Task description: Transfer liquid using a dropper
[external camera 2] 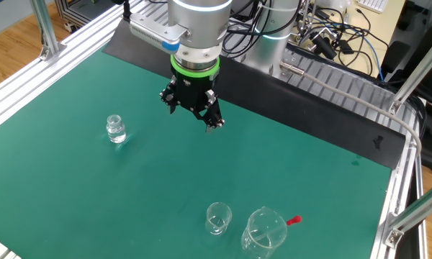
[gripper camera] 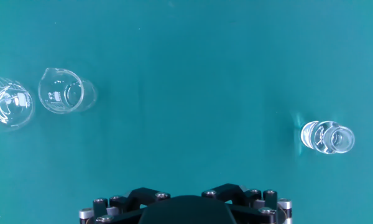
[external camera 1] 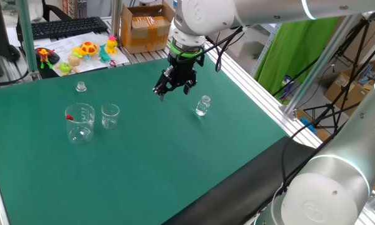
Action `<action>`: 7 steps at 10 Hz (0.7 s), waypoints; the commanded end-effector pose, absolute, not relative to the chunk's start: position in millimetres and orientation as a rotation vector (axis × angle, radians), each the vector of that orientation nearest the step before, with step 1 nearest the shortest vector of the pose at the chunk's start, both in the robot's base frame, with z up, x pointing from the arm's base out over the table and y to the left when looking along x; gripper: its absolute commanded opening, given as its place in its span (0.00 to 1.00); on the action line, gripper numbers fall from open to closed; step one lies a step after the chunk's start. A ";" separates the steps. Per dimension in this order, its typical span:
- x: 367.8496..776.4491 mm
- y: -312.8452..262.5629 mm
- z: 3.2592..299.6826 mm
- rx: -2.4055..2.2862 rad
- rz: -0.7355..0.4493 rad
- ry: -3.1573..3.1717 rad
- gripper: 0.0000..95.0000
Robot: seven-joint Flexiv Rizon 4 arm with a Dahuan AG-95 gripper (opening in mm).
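Approaching: gripper (external camera 1: 174, 87) hangs above the mat, jaws spread wide and empty; carry it over to the larger beaker (external camera 1: 80, 123).
Dropper (external camera 1: 69, 117): leans inside the larger beaker, red bulb at the rim; grasp just below the bulb.
Other fixed view: bulb (external camera 2: 294, 220) overhangs the rim.
Hand view: bottle (gripper camera: 327, 137) seen, dropper not.

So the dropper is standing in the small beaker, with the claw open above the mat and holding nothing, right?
Not quite. The dropper is in the large beaker, not the small beaker beside it; its red bulb shows at the large beaker's rim in both fixed views. The rest holds: the claw is open above the mat, holding nothing.
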State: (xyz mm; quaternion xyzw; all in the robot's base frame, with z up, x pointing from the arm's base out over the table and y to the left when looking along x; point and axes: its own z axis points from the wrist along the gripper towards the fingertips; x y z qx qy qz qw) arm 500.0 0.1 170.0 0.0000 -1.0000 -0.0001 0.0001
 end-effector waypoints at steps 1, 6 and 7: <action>500.0 0.0 170.0 0.000 0.000 -3.142 1.00; 492.0 10.7 164.1 -0.214 -0.177 -3.131 0.00; 492.0 11.7 164.5 -0.215 -0.179 -3.131 0.00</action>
